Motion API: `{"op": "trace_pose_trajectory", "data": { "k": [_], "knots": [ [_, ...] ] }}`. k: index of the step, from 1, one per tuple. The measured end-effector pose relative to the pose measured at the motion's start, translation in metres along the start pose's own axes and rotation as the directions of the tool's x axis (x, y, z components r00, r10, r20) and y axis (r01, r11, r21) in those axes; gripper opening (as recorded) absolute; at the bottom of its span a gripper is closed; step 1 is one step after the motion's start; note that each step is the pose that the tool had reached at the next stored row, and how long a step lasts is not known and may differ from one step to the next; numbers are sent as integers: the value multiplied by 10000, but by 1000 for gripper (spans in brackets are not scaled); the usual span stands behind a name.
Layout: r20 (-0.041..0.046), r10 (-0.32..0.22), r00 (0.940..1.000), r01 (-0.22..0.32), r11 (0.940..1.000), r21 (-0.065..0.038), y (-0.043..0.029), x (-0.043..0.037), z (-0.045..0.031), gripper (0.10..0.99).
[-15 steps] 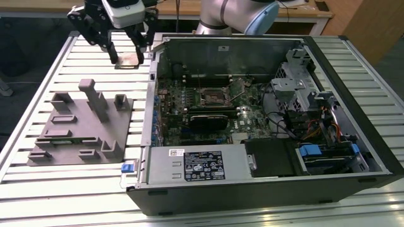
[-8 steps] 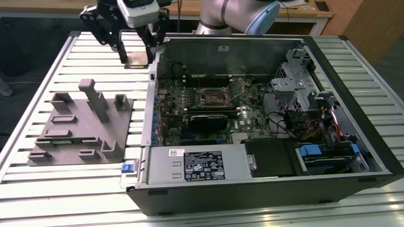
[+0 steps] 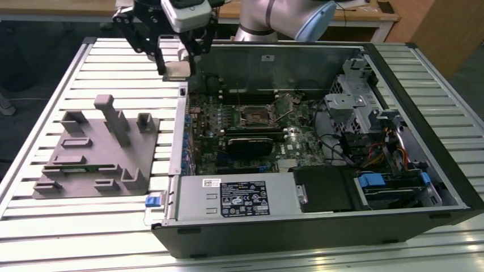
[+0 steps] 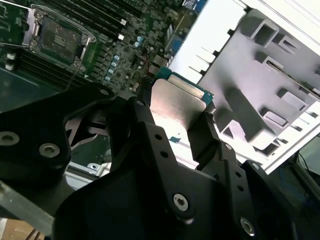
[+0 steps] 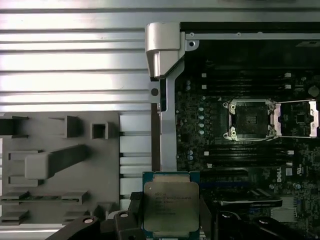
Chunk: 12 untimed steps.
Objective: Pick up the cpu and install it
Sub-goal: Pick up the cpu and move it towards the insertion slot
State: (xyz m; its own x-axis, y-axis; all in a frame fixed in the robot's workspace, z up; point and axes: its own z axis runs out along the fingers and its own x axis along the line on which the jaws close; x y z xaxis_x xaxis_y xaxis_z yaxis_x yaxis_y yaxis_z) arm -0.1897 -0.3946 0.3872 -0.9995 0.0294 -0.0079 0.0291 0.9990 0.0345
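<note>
The slatted tabletop (image 3: 113, 238) runs off every edge of the exterior view but the top one. Most of it is covered by the open computer case (image 3: 446, 164), whose far wall hides the slats behind it. In the case lies the motherboard (image 3: 226, 122), partly covered by cables and drive cages at three o'clock and by the long grey box (image 3: 234, 195) at six o'clock.

At nine o'clock from the case in the exterior view sits the grey fixture (image 3: 90, 153) with its upright posts. In the first wrist view its edge is cut off by the frame (image 5: 50, 165).

The arm (image 3: 287, 17) enters at twelve o'clock with most of it out of frame.

The socket (image 3: 253, 116) is near the middle of the board. In the first wrist view (image 5: 249, 119) it is bare, with its metal frame swung open beside it.

The pincer (image 3: 175, 69) hangs in the air over the case's far corner, at about ten o'clock from the socket. Its fingers are clamped on two opposite edges of the cpu (image 3: 176, 69). In the first wrist view the cpu (image 5: 171, 205) faces the camera with its metal top. Its side edges are held between the black fingers (image 5: 134, 212), and its near edge is close to the bottom of the frame. In the second wrist view the metal top (image 4: 177, 105) shows as a pale glare between the fingers (image 4: 207, 135). How high it is above the case rim cannot be judged.
</note>
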Motion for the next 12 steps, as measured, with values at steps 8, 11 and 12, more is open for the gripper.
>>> {"op": "trace_pose_trajectory", "data": {
  "k": [8, 11, 12],
  "knots": [
    [1, 0, 10000, 0, 10000, -1, 67, -168, 5, 541],
    [0, -1, 10000, 1, 10000, 0, 109, -211, 7, 541],
    [0, -1, 10000, 1, 10000, 0, 122, -230, 8, 541]
  ]
}}
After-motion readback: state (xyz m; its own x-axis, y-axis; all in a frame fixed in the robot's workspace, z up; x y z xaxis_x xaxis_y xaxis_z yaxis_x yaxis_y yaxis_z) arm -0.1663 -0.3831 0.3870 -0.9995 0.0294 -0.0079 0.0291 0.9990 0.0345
